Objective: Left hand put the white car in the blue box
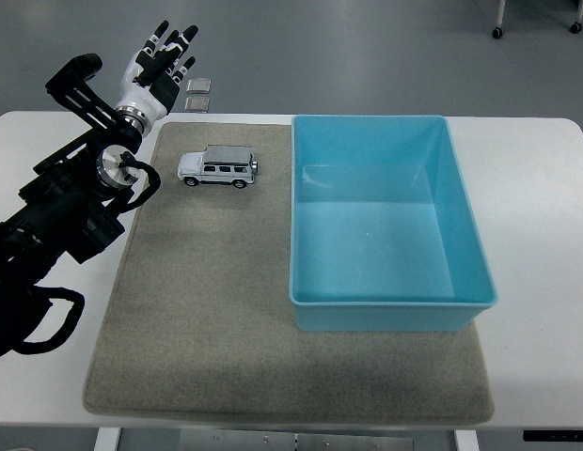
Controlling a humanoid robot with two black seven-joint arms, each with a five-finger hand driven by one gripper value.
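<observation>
Head view: the small glossy white toy car point(217, 168) sits upright on the coarse beige fabric mat point(207, 310), just left of the rectangular smooth blue plastic box point(465, 235), not touching it. The white-and-black jointed left hand point(157, 68) is raised beyond the mat's far-left corner, fingers spread, grasping nothing.

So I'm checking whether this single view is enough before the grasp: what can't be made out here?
- Right hand: not in the head view at all.
- Left arm: its lower part is cut off by the left edge.
- White car: its far side faces away from the camera.
- Blue box: its near inner wall is hidden by its own rim.
- Two small flat items beyond the mat: too small to identify.
</observation>
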